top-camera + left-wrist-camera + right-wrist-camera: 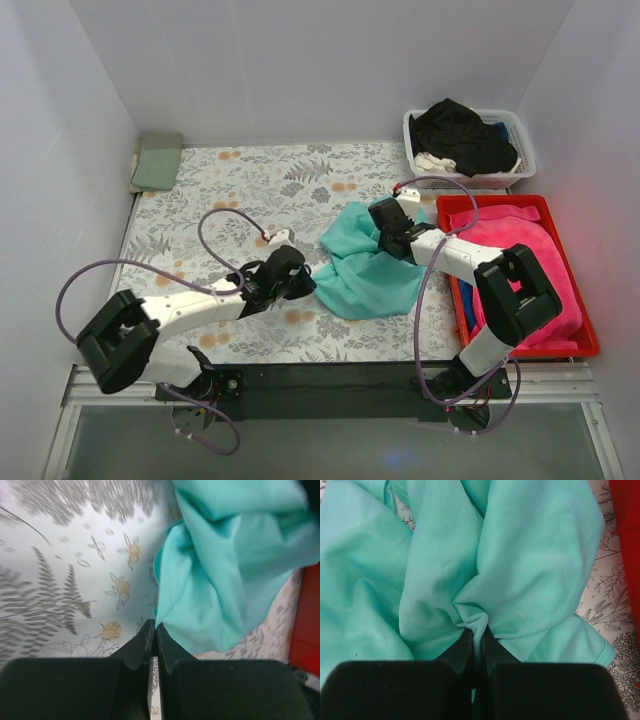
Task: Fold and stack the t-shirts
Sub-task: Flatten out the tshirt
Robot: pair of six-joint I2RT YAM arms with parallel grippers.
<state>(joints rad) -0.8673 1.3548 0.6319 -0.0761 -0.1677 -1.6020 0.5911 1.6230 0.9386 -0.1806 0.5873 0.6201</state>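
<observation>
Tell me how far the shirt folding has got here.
Done: one sage-green tee lies folded at the far-left corner. In hand: the teal tee, crumpled, pinched by the right gripper; left gripper pinching its edge too. Left: black tee in the basket.

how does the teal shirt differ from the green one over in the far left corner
The teal t-shirt lies crumpled in a heap mid-way across the table cover; the sage-green t-shirt is folded into a neat flat rectangle at its far corner. The teal t-shirt is pinched in both shut grippers; neither gripper is near the sage-green one. Teal is bright, sage-green muted. Both are plain, single-colour cloth.
</observation>
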